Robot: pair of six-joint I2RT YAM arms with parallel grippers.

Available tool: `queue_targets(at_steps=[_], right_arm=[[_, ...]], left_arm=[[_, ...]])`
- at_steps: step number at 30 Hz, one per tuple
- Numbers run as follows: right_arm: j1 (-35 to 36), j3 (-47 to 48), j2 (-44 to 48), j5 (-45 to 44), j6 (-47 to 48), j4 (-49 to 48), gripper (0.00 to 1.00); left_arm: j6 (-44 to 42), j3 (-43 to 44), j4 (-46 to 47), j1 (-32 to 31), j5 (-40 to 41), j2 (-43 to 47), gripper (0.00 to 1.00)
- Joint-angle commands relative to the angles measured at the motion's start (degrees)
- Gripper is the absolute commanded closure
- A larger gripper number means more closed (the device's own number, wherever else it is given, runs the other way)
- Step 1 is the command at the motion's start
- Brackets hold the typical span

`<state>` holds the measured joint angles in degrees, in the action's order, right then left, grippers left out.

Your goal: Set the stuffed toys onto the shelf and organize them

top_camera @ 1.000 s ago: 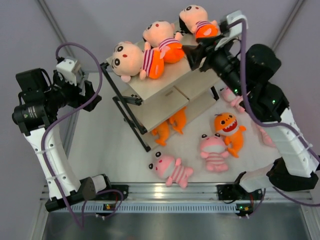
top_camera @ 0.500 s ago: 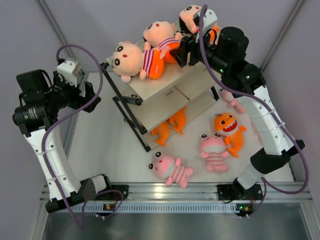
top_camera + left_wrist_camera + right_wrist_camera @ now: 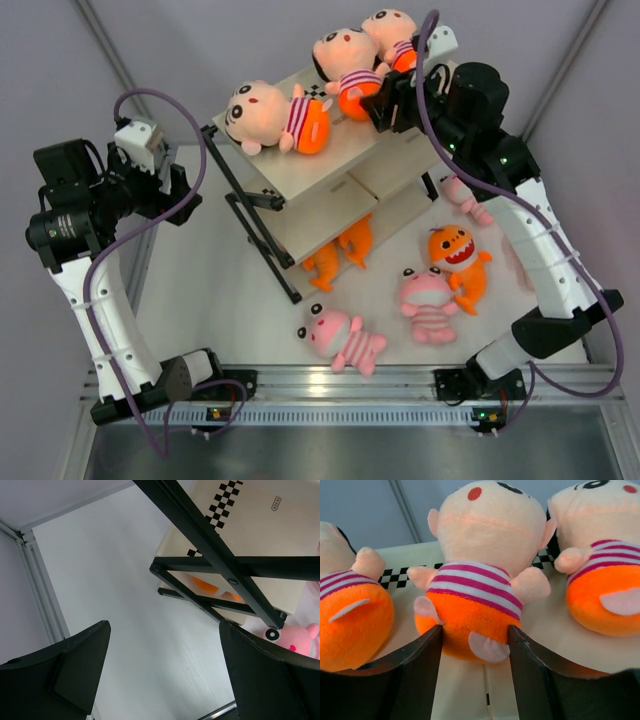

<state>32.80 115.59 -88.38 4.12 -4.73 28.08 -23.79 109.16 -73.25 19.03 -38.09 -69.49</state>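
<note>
Three peach-faced dolls lie on the top board of the shelf (image 3: pixel 335 175). My right gripper (image 3: pixel 385 105) is shut on the orange bottom of the middle doll (image 3: pixel 347 70). In the right wrist view both fingers (image 3: pixel 427 650) press the sides of that doll (image 3: pixel 480 580), with the gripper (image 3: pixel 475 645) low on its body. The left doll (image 3: pixel 268 112) and the right doll (image 3: pixel 390 40) lie free on either side. My left gripper (image 3: pixel 165 665) hangs open over the white table, left of the shelf frame (image 3: pixel 225 565), holding nothing.
On the table in front of the shelf lie two pink striped animals (image 3: pixel 345 340) (image 3: pixel 428 303) and an orange toothy creature (image 3: pixel 458 260). Two more orange toys show under the middle board. A pink toy (image 3: pixel 462 192) lies behind my right arm.
My right gripper has closed on the middle doll and carried it back and to the right, next to the right doll. The left doll has turned and shifted slightly. The left arm has not moved.
</note>
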Motion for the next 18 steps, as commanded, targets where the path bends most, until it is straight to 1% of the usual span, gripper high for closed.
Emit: queue_targets(at_steps=[1,2,4,5,6,7,9,13,14,17,18], right_arm=[[-2.1,0.2,3.5,-3.4,1.5,-0.5,0.45],[-2.6,0.7,3.5,-1.1,2.2,-0.4,0.43],[-2.6,3.6,2.5,2.3,3.7,0.9,0.36],[-2.6,5.1,1.9,5.4,4.2,1.9,0.32],[-2.6,6.5,1.2,6.8,4.2,3.9,0.26],[-2.6,8.4,0.4,7.6,4.2,4.3,0.24],[-2.6,8.9,0.5,9.1,4.2,3.8,0.21],[-1.6,7.1,3.0,9.3,4.2,0.3,0.22],[-0.2,6.3,3.6,9.8,4.2,-0.7,0.23],[3.5,4.4,4.4,11.9,6.7,-3.7,0.29],[4.4,4.7,3.9,11.6,6.9,-3.6,0.34]], left_arm=[[-0.9,-0.1,2.4,-0.1,-1.4,0.7,0.04],[-0.8,-0.2,2.3,-0.1,-1.6,0.6,0.04],[-0.8,-0.3,2.4,-0.1,-1.9,0.5,0.04],[-0.8,-0.4,2.4,-0.1,-1.9,0.5,0.04],[-0.8,-0.5,2.4,-0.1,-1.8,0.6,0.04],[-1.0,-0.6,2.3,-0.1,-1.6,0.7,0.04],[-1.1,-0.9,2.4,-0.1,-1.5,0.7,0.04],[-1.2,-1.1,2.4,-0.1,-1.4,0.8,0.04],[-1.3,-1.2,2.3,-0.2,-1.5,0.7,0.04],[-1.2,-1.4,2.4,-0.1,-1.5,0.6,0.04],[-1.2,-1.4,2.4,-0.1,-1.6,0.4,0.04]])
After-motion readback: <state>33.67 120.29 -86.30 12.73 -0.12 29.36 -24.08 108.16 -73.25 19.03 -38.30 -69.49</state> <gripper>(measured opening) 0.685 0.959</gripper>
